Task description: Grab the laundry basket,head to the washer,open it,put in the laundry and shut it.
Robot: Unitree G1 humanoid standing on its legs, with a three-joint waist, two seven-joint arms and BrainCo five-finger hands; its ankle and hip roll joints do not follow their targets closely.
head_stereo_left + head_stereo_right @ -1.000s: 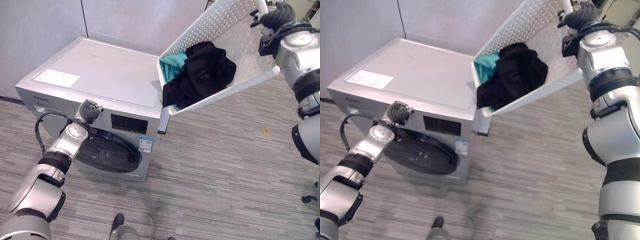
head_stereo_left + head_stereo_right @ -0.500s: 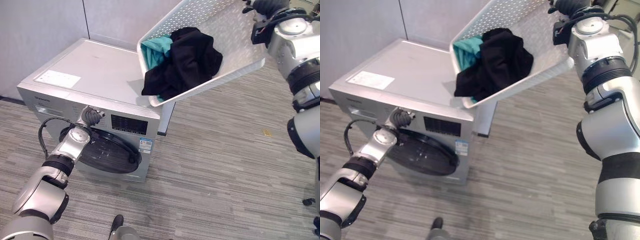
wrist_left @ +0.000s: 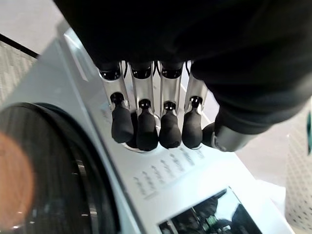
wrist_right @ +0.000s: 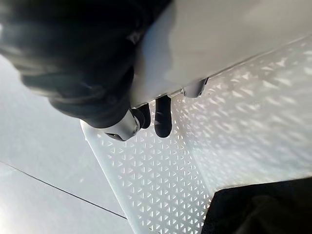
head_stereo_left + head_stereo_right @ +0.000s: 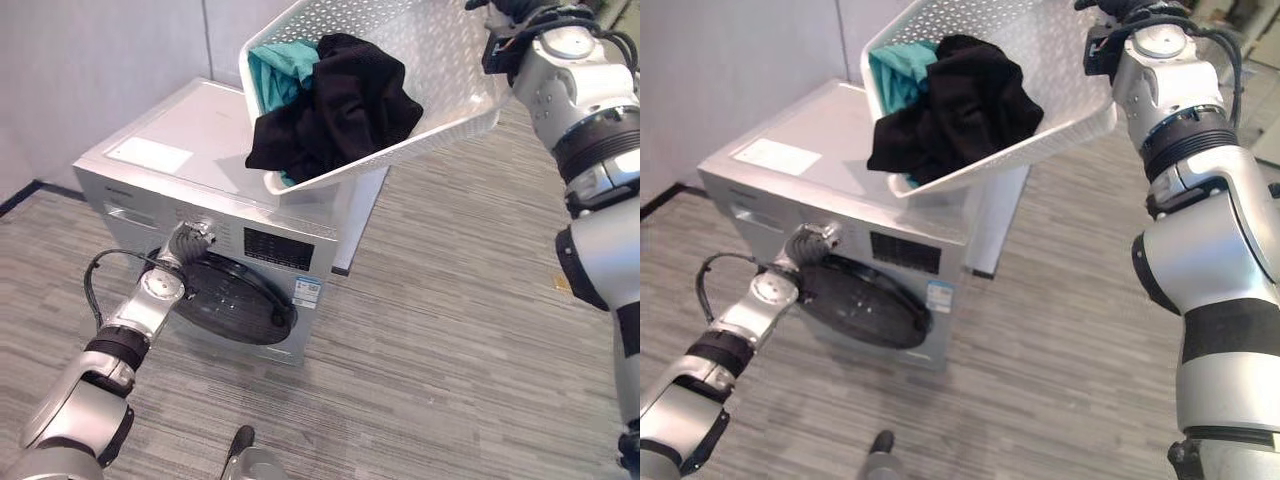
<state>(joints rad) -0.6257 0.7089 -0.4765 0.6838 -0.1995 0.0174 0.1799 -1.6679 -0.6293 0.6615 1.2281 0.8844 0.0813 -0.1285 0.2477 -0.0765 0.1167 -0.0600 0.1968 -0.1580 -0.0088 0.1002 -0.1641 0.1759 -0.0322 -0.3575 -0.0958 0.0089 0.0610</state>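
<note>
Nearest the camera, at about eight o'clock in the head views, the left hand [image 5: 186, 238] hovers in front of the washer's [image 5: 200, 150] control panel just above the round dark door [image 5: 235, 300]; in its wrist view the dark-tipped fingers [image 3: 147, 131] are shut side by side, clear of the panel, curled round nothing. The door is shut. Farther off, toward one o'clock, the right hand [image 5: 1110, 20] grips the rim of the white laundry basket [image 5: 440, 60], its fingertips [image 4: 162, 117] hooked over the edge in the wrist view. The basket hangs tilted above the washer's top, its low end toward the robot's left, with black clothing [image 5: 335, 105] and a teal garment [image 5: 275, 70] bunched at that end. Compared with a second ago, the basket has been carried leftward and now overhangs the machine, while the left hand stays at the panel. By this reading, the approach is done and setting the basket down on top of the washer is the step in hand.
</note>
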